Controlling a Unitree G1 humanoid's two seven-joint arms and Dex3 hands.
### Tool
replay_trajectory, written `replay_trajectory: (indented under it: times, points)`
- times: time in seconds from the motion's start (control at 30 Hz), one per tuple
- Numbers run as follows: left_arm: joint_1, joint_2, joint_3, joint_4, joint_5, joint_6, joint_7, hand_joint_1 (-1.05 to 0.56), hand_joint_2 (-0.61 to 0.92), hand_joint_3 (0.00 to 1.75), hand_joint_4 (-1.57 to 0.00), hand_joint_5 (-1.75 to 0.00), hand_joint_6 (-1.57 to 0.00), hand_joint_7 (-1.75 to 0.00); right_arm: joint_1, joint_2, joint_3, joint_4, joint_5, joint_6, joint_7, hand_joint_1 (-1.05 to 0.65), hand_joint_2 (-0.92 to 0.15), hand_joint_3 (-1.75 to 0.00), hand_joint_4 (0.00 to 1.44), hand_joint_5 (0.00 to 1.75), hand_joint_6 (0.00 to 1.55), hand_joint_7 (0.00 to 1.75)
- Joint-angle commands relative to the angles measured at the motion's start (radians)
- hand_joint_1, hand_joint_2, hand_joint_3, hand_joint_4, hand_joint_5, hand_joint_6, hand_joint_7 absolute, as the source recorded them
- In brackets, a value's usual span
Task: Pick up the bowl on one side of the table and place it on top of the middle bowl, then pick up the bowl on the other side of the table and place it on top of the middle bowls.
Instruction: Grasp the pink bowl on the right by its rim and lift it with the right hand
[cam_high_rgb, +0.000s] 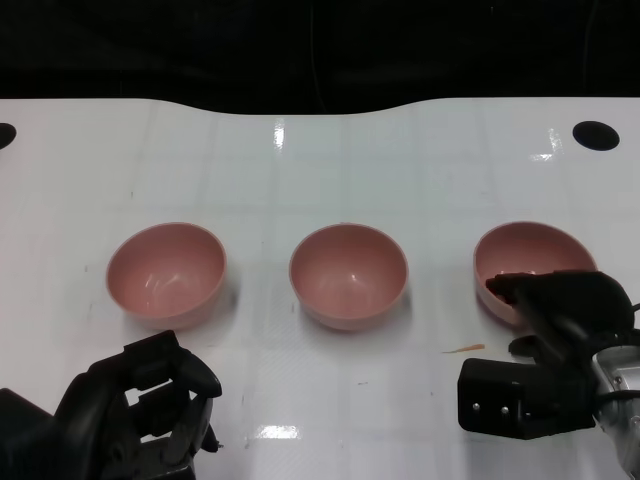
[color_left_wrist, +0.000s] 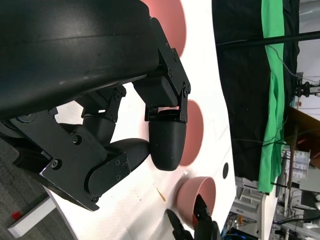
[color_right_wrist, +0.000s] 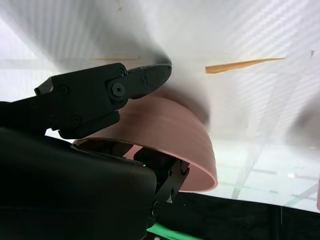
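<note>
Three pink bowls stand in a row on the white table (cam_high_rgb: 320, 170): the left bowl (cam_high_rgb: 165, 272), the middle bowl (cam_high_rgb: 348, 273) and the right bowl (cam_high_rgb: 525, 258). My right hand (cam_high_rgb: 560, 320) reaches over the near rim of the right bowl (color_right_wrist: 170, 130). One of its fingers (color_right_wrist: 110, 92) lies on the outer wall and others sit inside, so the rim is between them. That bowl looks to be resting on the table. My left hand (cam_high_rgb: 140, 410) sits at the near edge, in front of the left bowl, fingers curled in around nothing.
A thin orange sliver (cam_high_rgb: 465, 349) lies on the table just left of my right hand. Dark round holes (cam_high_rgb: 596, 135) mark the table's far corners. Black backdrop runs behind the far edge. Open tabletop separates the bowls.
</note>
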Motion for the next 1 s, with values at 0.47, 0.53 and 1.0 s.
replay_trajectory:
  times: [0.47, 0.53, 1.0]
  points:
    - [0.007, 0.015, 0.006, -0.020, 0.003, 0.002, 0.002, -0.20, 0.45, 1.17, -0.83, -1.59, -0.87, -1.34, -0.083, 0.002, 0.026, 0.226, 0.041, -0.172, -0.317, -0.18, -0.85, -0.20, 0.92, 1.74, 0.95, 1.00]
    - [0.007, 0.015, 0.005, -0.022, 0.005, 0.004, 0.003, -0.21, 0.44, 1.17, -0.83, -1.59, -0.87, -1.35, -0.085, 0.004, 0.026, 0.229, 0.042, -0.176, -0.337, -0.18, -0.84, -0.21, 0.92, 1.75, 0.91, 1.07]
    - [-0.002, 0.011, 0.003, -0.026, 0.000, 0.020, 0.002, -0.18, 0.44, 1.20, -0.83, -1.60, -0.87, -1.36, -0.073, -0.020, 0.027, 0.186, 0.032, -0.183, -0.396, -0.19, -0.40, -1.07, 0.93, 1.75, 0.76, 1.61]
